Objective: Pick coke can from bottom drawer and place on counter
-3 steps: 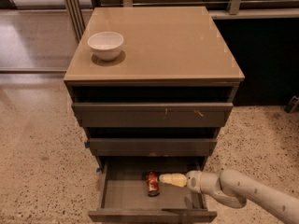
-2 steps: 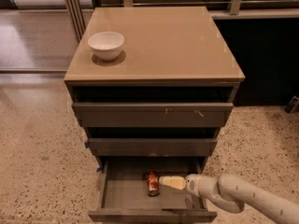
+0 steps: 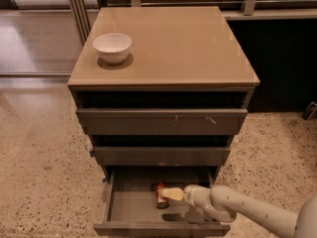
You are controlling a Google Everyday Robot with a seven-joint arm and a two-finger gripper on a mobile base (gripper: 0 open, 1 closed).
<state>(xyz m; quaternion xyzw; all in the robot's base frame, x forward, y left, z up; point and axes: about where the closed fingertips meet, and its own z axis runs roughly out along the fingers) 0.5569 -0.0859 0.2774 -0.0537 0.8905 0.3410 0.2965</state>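
Camera view: a grey-brown three-drawer cabinet (image 3: pixel 82 102) stands in the middle on a speckled terrazzo floor (image 3: pixel 39 157). The smooth, glossy tan-beige counter (image 3: pixel 188 48) is the cabinet's top slab. A small round white ceramic bowl (image 3: pixel 112 46) sits upright on it, near the cabinet's left edge.

Below the slab, the flat handleless front of the top drawer (image 3: pixel 161 121) stands slightly out from the cabinet, with a dark gap above it. The front of the middle drawer (image 3: pixel 161 155) sits under it in the same way. The bottom drawer (image 3: pixel 130 205), the lowest and deepest grey-brown box of the cabinet, is pulled well out towards the camera, so its flat floor shows.

The small red cylindrical coke can (image 3: pixel 160 199) is inside this drawer, about midway across the cabinet's width and roughly in the middle of the drawer floor. It appears to lie on its side, with its length running front to back.

The robot's pale grey, rounded arm (image 3: pixel 242 209) comes in from the lower right of the cabinet and reaches over the drawer's right part. Its cream-tipped gripper (image 3: pixel 172 193) is down inside the drawer and points left. The gripper lies across the can and meets it at its right side. Whether the gripper is wide, narrow or clamped on the can cannot be told.
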